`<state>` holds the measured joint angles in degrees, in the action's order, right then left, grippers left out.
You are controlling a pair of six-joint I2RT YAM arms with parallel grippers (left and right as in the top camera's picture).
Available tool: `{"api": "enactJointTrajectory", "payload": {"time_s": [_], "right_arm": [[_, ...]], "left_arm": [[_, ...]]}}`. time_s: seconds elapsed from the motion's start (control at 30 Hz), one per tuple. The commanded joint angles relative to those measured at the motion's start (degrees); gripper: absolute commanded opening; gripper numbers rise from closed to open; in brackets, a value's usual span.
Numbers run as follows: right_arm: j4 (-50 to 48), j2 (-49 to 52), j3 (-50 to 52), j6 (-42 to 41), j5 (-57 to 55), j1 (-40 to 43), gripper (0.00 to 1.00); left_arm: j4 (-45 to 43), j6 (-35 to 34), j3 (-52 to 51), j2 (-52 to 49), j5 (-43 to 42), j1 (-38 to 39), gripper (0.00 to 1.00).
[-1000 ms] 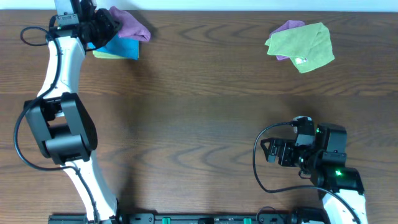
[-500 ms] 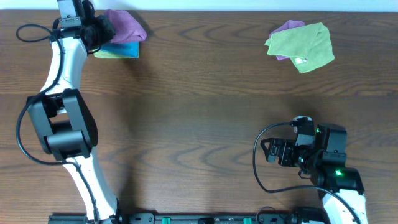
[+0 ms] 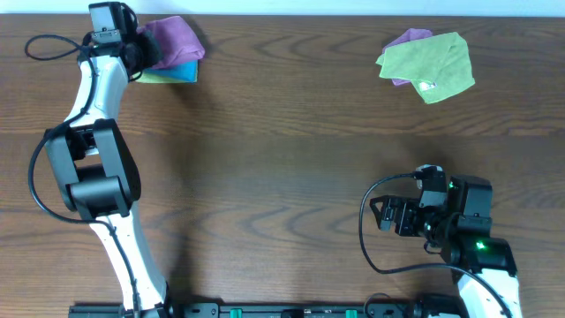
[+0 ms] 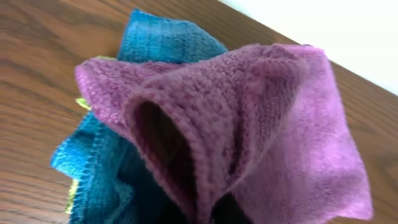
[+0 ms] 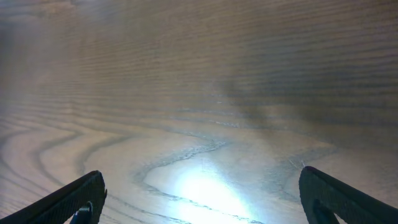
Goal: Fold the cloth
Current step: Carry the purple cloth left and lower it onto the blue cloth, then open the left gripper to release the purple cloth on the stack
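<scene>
Your left gripper (image 3: 137,50) now sits lower, and a little further left and toward the front, than it did a second ago, and the crumpled purple terry cloth (image 3: 173,37) has come with it, its right edge drawn in over the stack. In the left wrist view that cloth tents up toward the camera and gathers into a dark spot at the bottom of the picture. The fingers are nearly hidden there, so you can only judge that they are closed on a pinch of it. The cloth rests on a blue knitted cloth (image 3: 183,69), which lies over a thin yellow-green cloth (image 3: 152,78).

This looks like lowering the purple cloth to lay it on the stack; no fold is made yet.

Your right gripper (image 3: 382,215) has not moved: its fingers are spread wide, it holds nothing, and it is low over the bare wooden table (image 3: 282,159). The rumpled green cloth (image 3: 431,64) at far right lies untouched.
</scene>
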<state>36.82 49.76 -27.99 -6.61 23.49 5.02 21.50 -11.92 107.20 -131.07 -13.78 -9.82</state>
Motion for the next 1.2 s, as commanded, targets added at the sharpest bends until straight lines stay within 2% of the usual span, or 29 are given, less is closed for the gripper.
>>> {"api": "enactJointTrajectory", "payload": {"time_s": [0.0, 0.07, 0.17, 0.27, 0.3, 0.4, 0.63, 1.0, 1.17], "right_arm": [[0.1, -0.1, 0.0, -0.6, -0.2, 0.3, 0.99], [0.1, -0.1, 0.0, -0.6, -0.2, 0.3, 0.99], [0.1, -0.1, 0.0, -0.6, -0.2, 0.3, 0.99], [0.1, -0.1, 0.0, -0.6, -0.2, 0.3, 0.99], [0.1, -0.1, 0.0, -0.6, -0.2, 0.3, 0.99], [0.1, -0.1, 0.0, -0.6, -0.2, 0.3, 0.99], [0.1, -0.1, 0.0, -0.6, -0.2, 0.3, 0.99], [0.1, -0.1, 0.0, -0.6, -0.2, 0.3, 0.99], [0.1, -0.1, 0.0, -0.6, -0.2, 0.3, 0.99]], "left_arm": [[0.3, 1.9, 1.4, -0.4, 4.4, -0.8, 0.22], [0.3, 1.9, 1.5, -0.4, 5.9, -1.2, 0.34], [0.3, 1.9, 1.6, -0.4, 5.9, -1.5, 0.47], [0.6, 2.1, 2.2, -0.3, 6.6, -1.6, 0.67], [0.8, 2.3, 2.7, -0.3, 6.8, -1.6, 0.77], [1.7, 3.0, 4.0, 0.3, 6.8, -1.6, 0.96], [8.9, 3.0, 8.1, 2.8, 12.4, -1.6, 0.96], [16.6, 3.0, 9.2, 6.7, 12.7, -1.2, 0.95], [21.6, 6.1, 9.2, 8.4, 12.8, 0.1, 0.95]]}}
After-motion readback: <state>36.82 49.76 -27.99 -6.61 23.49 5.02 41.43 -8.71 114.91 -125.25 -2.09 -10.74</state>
